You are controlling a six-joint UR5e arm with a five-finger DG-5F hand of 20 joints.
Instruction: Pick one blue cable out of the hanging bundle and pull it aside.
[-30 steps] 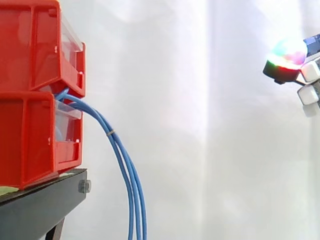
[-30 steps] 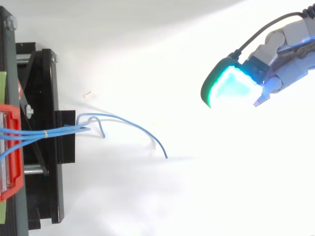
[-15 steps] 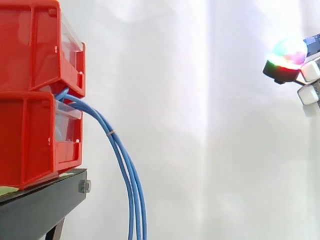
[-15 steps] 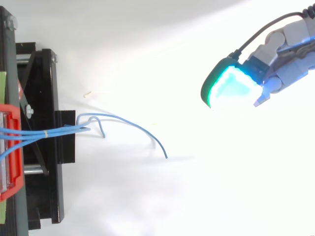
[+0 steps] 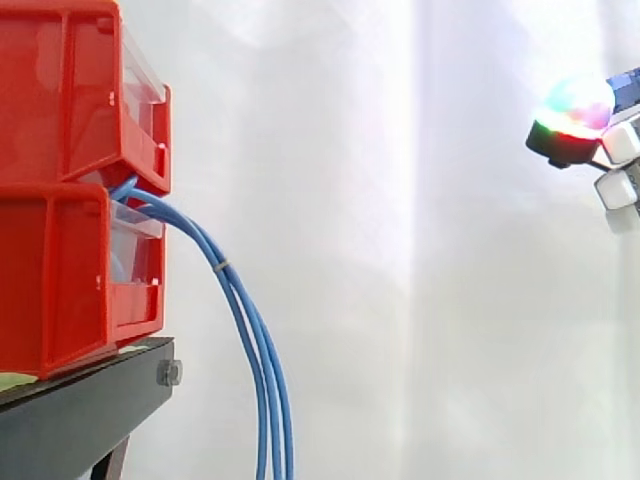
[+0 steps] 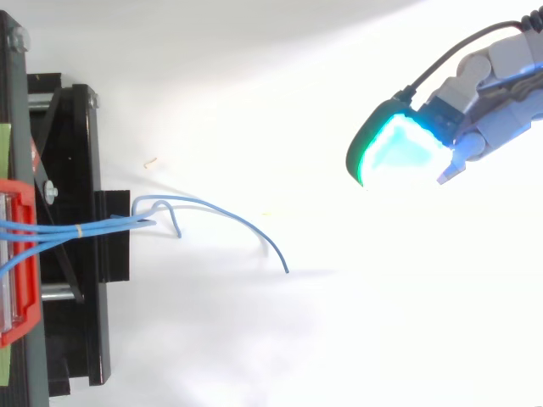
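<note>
I'm watching the hand (image 6: pixel 485 100) hovering well apart from the red bins (image 5: pixel 70 180), gripping nothing. Its fingers (image 6: pixel 496 66) are looking loosely open, though the frame edge is cutting most of them off. The blue cables (image 5: pixel 248 330) are spilling from between the bins and hanging just beside them. I'm aiming for the stray cable (image 6: pixel 246 223) arching farthest from the bins, coming in level and pinching it alone, clear of its neighbours.

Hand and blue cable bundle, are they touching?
Apart. Side view: the hand is at the right edge, white curtain plainly between it and the blue cable bundle.
</note>
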